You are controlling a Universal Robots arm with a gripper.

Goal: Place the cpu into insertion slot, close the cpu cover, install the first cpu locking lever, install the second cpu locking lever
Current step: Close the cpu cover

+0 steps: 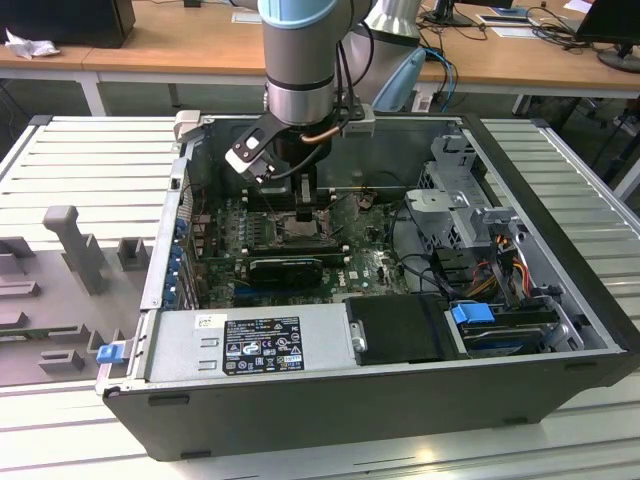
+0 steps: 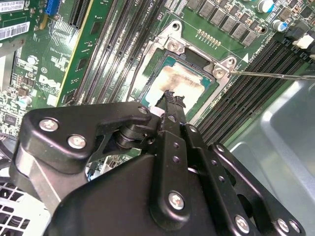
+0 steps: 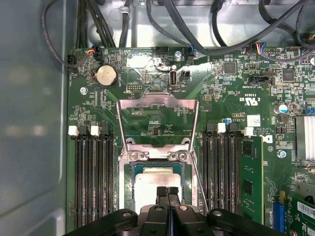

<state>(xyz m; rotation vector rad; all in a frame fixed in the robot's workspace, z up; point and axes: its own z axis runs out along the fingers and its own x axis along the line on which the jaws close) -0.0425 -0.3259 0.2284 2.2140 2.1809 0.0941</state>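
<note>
Cpu lies flat inside the socket, pale face up and squared to the silvery rim, so I judge the first step done: it is seated, not carried. Gripper stands over it with its fingers pressed together and nothing between them. In both wrist views the tips are at the chip's edge, but I cannot tell whether they touch it or hang just above. I read the closed tips as a narrow point for pushing or hooking, not grasping. Cover is swung open, laid back off the socket on its hinge side, with the board showing through its square cut-out; that leaves the socket free from above. One thin lever rod runs out from a socket corner beside the memory slots, unlatched as far as I can see. In the exterior view the arm reaches straight down into the open computer case, with the gripper over the board's middle, well apart from the grey power supply.
</note>
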